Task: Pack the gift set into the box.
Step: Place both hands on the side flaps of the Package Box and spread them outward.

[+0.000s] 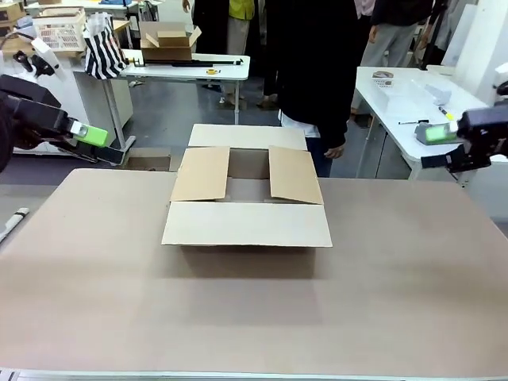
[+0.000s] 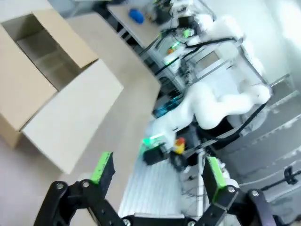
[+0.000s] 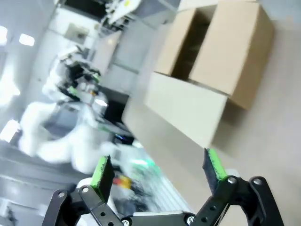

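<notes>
Nearest lies the bare tan tabletop (image 1: 238,317). At its far-left edge the left gripper (image 1: 91,133) hangs above the table, and its wrist view shows the green pads wide apart, holding nothing. In the middle of the table sits the box (image 1: 246,222). Its near and far flaps are folded outward, while its two side flaps lean in over the opening and leave a gap between them. What can be seen of the inside looks bare. A person in a dark top (image 1: 317,71) stands just beyond the box at the far side. At the far right the right gripper (image 1: 436,133) hovers off the table's edge, fingers likewise spread and empty.

Packing looks not yet begun. The next move calls for a gripper to receive the gift set and lower it through that gap, and the inward side flaps are the likely snag. Tables behind carry a white lattice basket (image 1: 59,30) and a small carton (image 1: 168,41), well clear of the work.
</notes>
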Controlling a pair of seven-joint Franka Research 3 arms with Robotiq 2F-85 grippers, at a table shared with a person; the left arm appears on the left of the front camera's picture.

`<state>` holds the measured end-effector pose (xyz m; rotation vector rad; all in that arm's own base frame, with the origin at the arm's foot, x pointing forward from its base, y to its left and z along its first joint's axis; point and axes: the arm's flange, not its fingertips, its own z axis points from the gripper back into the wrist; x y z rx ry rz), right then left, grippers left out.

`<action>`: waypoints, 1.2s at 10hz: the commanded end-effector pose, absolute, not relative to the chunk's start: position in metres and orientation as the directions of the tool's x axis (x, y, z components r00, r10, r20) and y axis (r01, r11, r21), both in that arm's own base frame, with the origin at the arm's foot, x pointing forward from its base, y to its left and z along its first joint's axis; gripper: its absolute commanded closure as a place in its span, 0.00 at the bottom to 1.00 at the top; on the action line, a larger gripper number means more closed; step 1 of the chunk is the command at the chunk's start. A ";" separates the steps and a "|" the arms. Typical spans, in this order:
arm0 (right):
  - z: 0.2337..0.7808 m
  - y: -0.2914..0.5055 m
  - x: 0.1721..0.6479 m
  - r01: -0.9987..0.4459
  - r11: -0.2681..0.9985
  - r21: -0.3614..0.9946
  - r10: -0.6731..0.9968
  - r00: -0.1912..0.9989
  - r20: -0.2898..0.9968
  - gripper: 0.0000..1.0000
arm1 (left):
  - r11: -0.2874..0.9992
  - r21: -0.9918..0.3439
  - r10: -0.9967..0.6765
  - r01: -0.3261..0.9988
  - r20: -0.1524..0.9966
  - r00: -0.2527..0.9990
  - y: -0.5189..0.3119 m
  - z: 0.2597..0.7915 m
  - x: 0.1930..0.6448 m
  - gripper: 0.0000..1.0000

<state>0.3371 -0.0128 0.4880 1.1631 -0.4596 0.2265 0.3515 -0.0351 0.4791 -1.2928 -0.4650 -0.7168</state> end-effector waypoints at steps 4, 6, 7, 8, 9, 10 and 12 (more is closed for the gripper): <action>0.488 -0.008 0.335 -0.450 0.462 0.764 0.026 0.868 0.495 0.00 | 0.179 -0.624 -0.277 0.761 0.710 0.648 -0.043 0.489 0.348 0.00; 0.488 -0.008 0.335 -0.450 0.462 0.764 0.026 0.868 0.495 0.00 | 0.179 -0.624 -0.277 0.761 0.710 0.648 -0.043 0.489 0.348 0.00; 0.488 -0.008 0.335 -0.450 0.462 0.764 0.026 0.868 0.495 0.00 | 0.179 -0.624 -0.277 0.761 0.710 0.648 -0.043 0.489 0.348 0.00; 0.488 -0.008 0.335 -0.450 0.462 0.764 0.026 0.868 0.495 0.00 | 0.210 -0.636 -0.299 0.743 0.681 0.668 -0.042 0.488 0.349 0.00; 0.488 -0.008 0.335 -0.450 0.462 0.764 0.026 0.868 0.495 0.00 | 0.400 -0.654 -0.298 0.642 0.570 0.766 -0.063 0.506 0.357 0.00; 0.488 -0.008 0.335 -0.450 0.462 0.764 0.026 0.868 0.495 0.00 | 0.496 -0.629 -0.334 0.598 0.498 0.801 -0.098 0.525 0.371 0.00; 0.488 -0.008 0.335 -0.450 0.462 0.764 0.026 0.868 0.495 0.00 | 0.637 -0.514 -0.456 0.574 0.349 0.819 -0.181 0.543 0.406 0.00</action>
